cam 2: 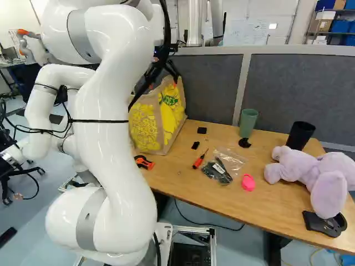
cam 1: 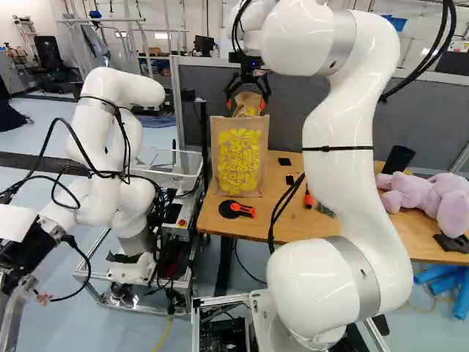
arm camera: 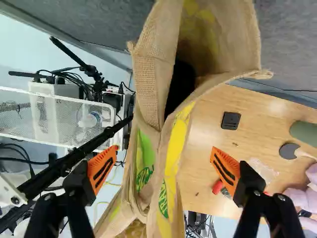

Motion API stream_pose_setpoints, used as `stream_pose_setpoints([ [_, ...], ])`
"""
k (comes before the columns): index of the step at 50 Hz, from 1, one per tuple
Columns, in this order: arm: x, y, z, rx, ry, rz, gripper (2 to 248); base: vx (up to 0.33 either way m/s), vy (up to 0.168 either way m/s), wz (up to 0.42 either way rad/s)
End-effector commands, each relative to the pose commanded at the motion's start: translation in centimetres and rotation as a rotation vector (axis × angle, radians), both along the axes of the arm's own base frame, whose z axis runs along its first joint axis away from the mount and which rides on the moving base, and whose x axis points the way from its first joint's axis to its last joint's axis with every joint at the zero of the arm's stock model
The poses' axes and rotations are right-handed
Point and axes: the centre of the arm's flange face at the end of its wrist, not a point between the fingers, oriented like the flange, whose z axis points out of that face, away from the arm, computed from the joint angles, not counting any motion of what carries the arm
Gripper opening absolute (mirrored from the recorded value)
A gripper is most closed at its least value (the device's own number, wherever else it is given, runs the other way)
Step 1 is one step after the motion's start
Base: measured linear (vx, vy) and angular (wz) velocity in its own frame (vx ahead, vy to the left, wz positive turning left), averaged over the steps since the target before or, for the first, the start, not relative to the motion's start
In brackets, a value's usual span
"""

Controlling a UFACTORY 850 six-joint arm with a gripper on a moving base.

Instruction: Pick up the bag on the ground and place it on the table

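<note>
Bag [cam 1: 238, 165]: upright on the table [cam 2: 183, 180]
Gripper [cam 1: 246, 104]: fingers apart, astride the bag's top
Bag's inside: I see it only by wrist
Green cup [cam 2: 248, 123]: my left base view misses it

A low partition [cam 2: 299, 91] with dark grey panels and a pale frame [cam 2: 241, 88] runs across the room. Beyond it rises a white wall [cam 2: 277, 14], with a metal pipe [cam 2: 194, 22] standing upright and a shelf [cam 2: 335, 10] of blue and brown boxes at the upper right of the right base view. The pale blue floor [cam 1: 44, 110] has a soft sheen and a dark strip [cam 1: 22, 160]. A black chair [cam 1: 48, 53] stands at the upper left of the left base view. The light is bright.
</note>
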Motion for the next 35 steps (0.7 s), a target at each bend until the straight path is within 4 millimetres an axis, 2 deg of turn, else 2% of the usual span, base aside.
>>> stream_pose_setpoints([
  [35, -2.1, -0.1, 5.3, 0.003, -0.089, 0.000, 247, 0.000, 0.000, 0.000],
])
